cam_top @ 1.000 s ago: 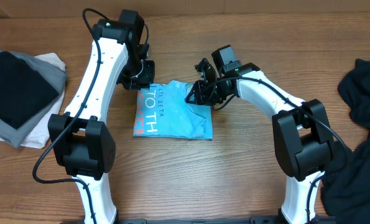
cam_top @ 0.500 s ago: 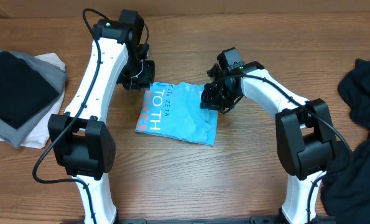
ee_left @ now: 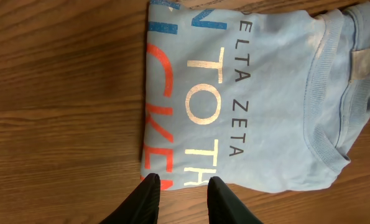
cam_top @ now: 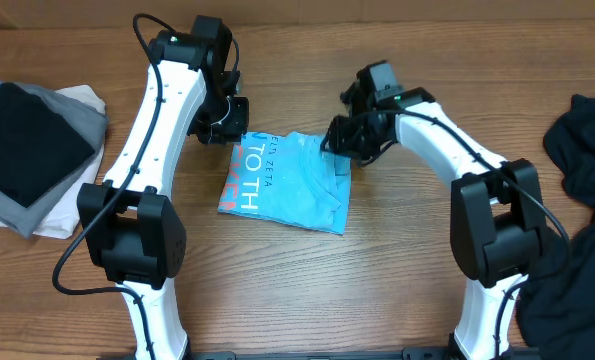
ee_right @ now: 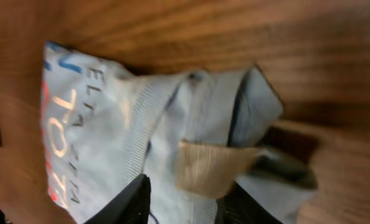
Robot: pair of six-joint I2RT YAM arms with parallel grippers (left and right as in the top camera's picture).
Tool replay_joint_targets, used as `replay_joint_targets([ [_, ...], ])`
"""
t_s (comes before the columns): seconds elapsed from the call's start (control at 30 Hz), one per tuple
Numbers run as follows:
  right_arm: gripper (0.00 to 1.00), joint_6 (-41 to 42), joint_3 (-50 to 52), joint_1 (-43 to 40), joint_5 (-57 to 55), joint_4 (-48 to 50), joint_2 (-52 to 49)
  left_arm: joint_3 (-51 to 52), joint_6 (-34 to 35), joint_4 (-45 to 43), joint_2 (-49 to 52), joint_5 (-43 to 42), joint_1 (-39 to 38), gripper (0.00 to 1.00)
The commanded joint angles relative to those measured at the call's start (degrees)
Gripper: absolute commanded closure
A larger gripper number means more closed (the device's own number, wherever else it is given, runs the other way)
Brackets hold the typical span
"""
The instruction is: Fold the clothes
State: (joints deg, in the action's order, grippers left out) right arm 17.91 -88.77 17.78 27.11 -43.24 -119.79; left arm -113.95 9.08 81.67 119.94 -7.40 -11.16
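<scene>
The sky-blue T-shirt (cam_top: 282,185) of the clothes lies folded into a rough rectangle on the wooden table, lettering up. Its neckline and tan label (ee_right: 212,168) are at the right end. My left gripper (cam_top: 227,128) hovers at the shirt's far-left corner. In the left wrist view, that gripper (ee_left: 183,180) is open, with only bare wood between its fingers, just off the shirt (ee_left: 253,93). My right gripper (cam_top: 339,140) sits over the far-right corner by the collar. The right wrist view shows it (ee_right: 188,193) opening above the rumpled fabric (ee_right: 110,124).
A stack of folded garments (cam_top: 27,150), black on grey on white, lies at the left edge. A heap of black clothes (cam_top: 582,200) fills the right edge. Both arm bases stand at the near edge.
The right gripper pulled the shirt's right edge rightward, then began to open, let go of the fabric and moved a little right and farther away. The left arm has not moved.
</scene>
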Motion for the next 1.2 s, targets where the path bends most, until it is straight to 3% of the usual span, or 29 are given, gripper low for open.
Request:
replay_joint_targets([
  [0.0,0.58,-1.5,-1.3,0.2,1.4,-0.3,0.2,-1.2,0.8,0.2,0.7,0.4,-0.1,0.71],
  [0.07,0.52,-1.8,-1.3,0.7,-1.3,-1.5,0.2,-1.2,0.8,0.2,0.7,0.4,-0.1,0.71],
  [0.2,0.50,-1.7,-1.2,0.9,-3.7,-2.2,0.0,-1.2,0.8,0.2,0.7,0.4,-0.1,0.71],
  [0.77,0.50,-1.8,-1.2,2.1,-2.6,-0.8,-1.9,-1.2,0.7,0.2,0.7,0.4,-0.1,0.70],
  [1.03,0.67,-1.8,-1.2,2.4,-2.6,-2.6,-1.9,-1.2,0.8,0.2,0.7,0.4,-0.1,0.70],
  [1.17,0.94,-1.8,-1.2,2.5,-1.7,-2.4,-1.9,-1.2,0.8,0.2,0.7,0.4,-0.1,0.70],
])
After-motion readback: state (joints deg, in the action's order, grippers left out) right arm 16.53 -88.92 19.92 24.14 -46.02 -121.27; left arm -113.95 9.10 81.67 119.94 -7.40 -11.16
